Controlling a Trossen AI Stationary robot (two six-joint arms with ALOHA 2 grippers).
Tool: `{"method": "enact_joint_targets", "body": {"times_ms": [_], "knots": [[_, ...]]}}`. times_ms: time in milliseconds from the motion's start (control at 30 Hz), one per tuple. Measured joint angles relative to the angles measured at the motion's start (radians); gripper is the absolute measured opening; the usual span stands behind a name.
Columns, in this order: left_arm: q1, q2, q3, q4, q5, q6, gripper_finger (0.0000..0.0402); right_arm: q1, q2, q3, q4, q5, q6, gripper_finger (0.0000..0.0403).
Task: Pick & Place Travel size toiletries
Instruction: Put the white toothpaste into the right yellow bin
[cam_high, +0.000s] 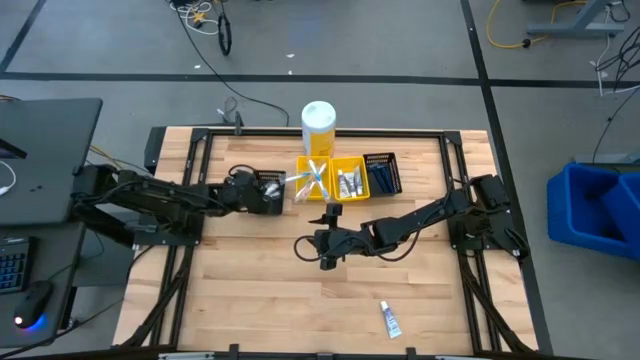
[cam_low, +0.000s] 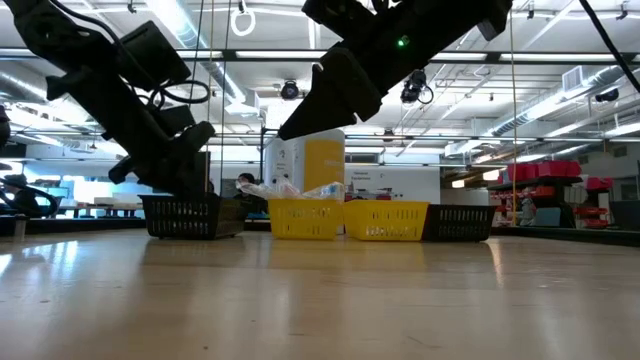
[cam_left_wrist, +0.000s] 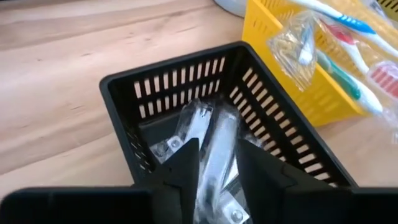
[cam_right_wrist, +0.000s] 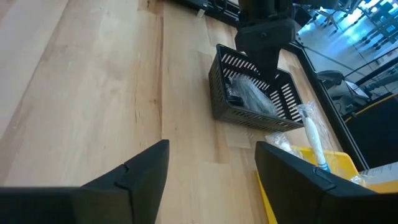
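Left gripper (cam_left_wrist: 216, 163): over the black bin (cam_left_wrist: 152, 93), fingers parted around a silvery packet (cam_left_wrist: 214, 146); grip cannot be told.
Right gripper (cam_right_wrist: 211, 165): released, fingers part open, above bare table (cam_high: 250, 290).
Toothbrushes (cam_high: 314, 180): in yellow bin (cam_high: 306, 192).
Tube (cam_high: 390, 320): alone on table's near edge.

Left fingers (cam_left_wrist: 186, 168) apart above black bin (cam_left_wrist: 124, 87) holding silvery wrapped pieces (cam_left_wrist: 214, 149); yellow bin (cam_left_wrist: 264, 31) beside.

No text, label, brand or number can be read. The white tube (cam_high: 389, 320) on the table carries blue print too small to make out, and the white-and-yellow container (cam_high: 319, 127) shows no legible marking. Signs in the room behind are unreadable.
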Motion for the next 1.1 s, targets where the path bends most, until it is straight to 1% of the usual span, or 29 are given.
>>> {"method": "enact_joint_targets", "body": {"times_ms": [133,267,367,467,567,700,833,967,1033,1100], "knots": [[0.002,0.000,0.000,0.000,0.026,0.001,0.0137,0.000,0.000,0.000,0.000,-0.001,0.000,0.0254],[0.001,0.000,0.000,0.010,0.036,0.002,0.0151,0.000,0.000,0.000,-0.005,-0.006,0.000,0.0251],[0.001,0.000,0.000,0.055,0.057,0.032,0.0155,0.000,0.000,0.000,-0.019,-0.032,0.010,0.0245],[0.001,0.000,0.000,0.108,0.104,0.070,0.0155,0.000,0.000,0.000,-0.037,-0.055,0.037,0.0240],[0.000,0.000,0.017,0.119,0.160,0.086,0.0155,0.000,0.000,-0.001,-0.064,-0.060,0.074,0.0239],[-0.009,0.000,0.051,0.124,0.205,0.110,0.0155,0.001,-0.001,-0.001,-0.111,-0.060,0.130,0.0248],[-0.045,0.000,0.088,0.153,0.214,0.116,0.0155,0.010,-0.001,-0.001,-0.150,-0.061,0.223,0.0257],[-0.099,0.000,0.125,0.160,0.265,0.190,0.0155,0.028,-0.001,-0.001,-0.189,-0.063,0.333,0.0259],[-0.140,0.000,0.140,0.161,0.253,0.231,0.0155,0.038,-0.001,-0.001,-0.208,-0.063,0.390,0.0256],[-0.188,0.000,0.149,0.161,0.220,0.247,0.0155,0.049,-0.001,-0.001,-0.227,-0.065,0.446,0.0252]]}}
